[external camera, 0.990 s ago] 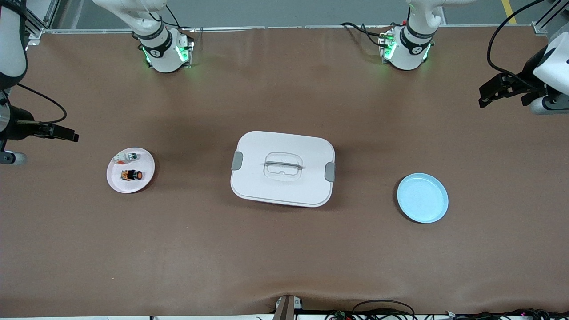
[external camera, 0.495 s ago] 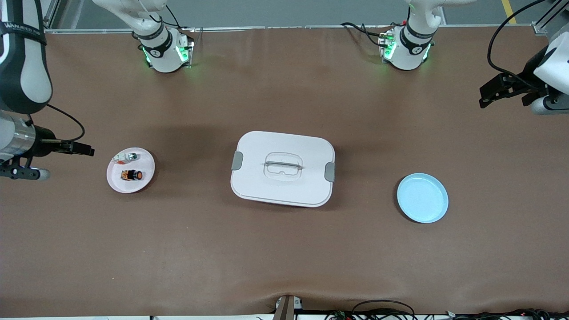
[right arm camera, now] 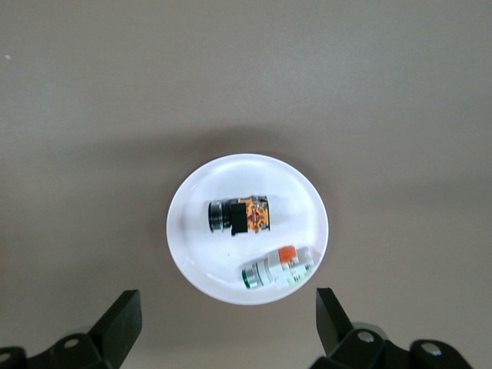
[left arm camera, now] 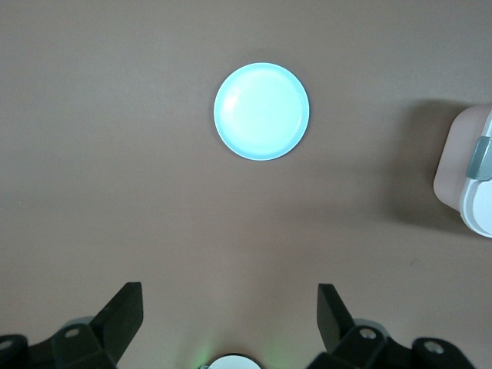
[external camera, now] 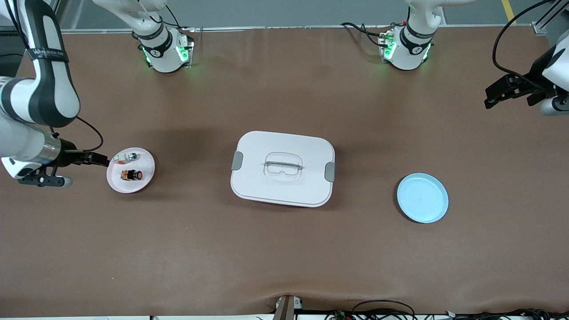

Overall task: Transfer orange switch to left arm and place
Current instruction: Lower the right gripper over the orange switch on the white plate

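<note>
Orange-capped, the orange switch [external camera: 131, 175] lies on the pink plate [external camera: 144, 178] at the right arm's end of the bench, beside a small silver-and-white part [external camera: 128, 156]. The right end effector [external camera: 98, 160], fingers spread and empty, has swung in to the plate's edge, so a pickup looks close. The left end effector [external camera: 500, 91], released too, has drifted slightly outward and waits, well apart from the blue plate [external camera: 422, 198]. The box [external camera: 282, 168] sits between both plates.
</note>
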